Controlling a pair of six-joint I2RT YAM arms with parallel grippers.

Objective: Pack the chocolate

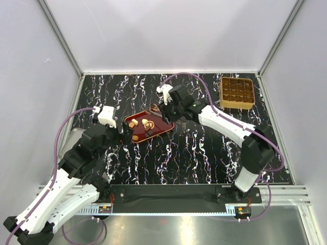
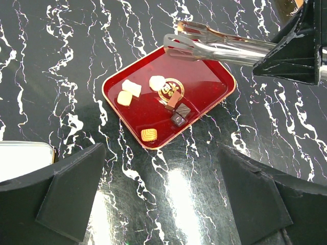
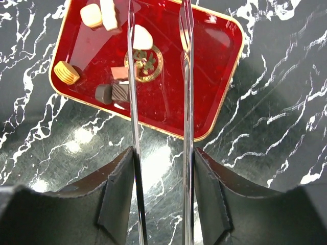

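Several pieces of chocolate (image 2: pixel 157 81) lie on a red tray (image 2: pixel 204 84) with a gold emblem: pale ones (image 3: pixel 92 15) at one end, a ribbed tan one (image 3: pixel 67 72), and dark ones (image 3: pixel 112 92) by the emblem. My right gripper (image 3: pixel 163 168) is shut on metal tongs (image 3: pixel 134 102). The tongs' two arms stand apart and reach over the tray. The tong tips (image 2: pixel 173 46) hover at the tray's far edge with nothing between them. My left gripper (image 2: pixel 162 194) is open above the marble table, just short of the tray's near corner.
A square golden box (image 1: pixel 237 93) with a grid of compartments stands at the back right of the black marbled table (image 1: pixel 194 158). A pale flat object (image 2: pixel 20 158) lies at the left beside my left arm. White walls close in the table.
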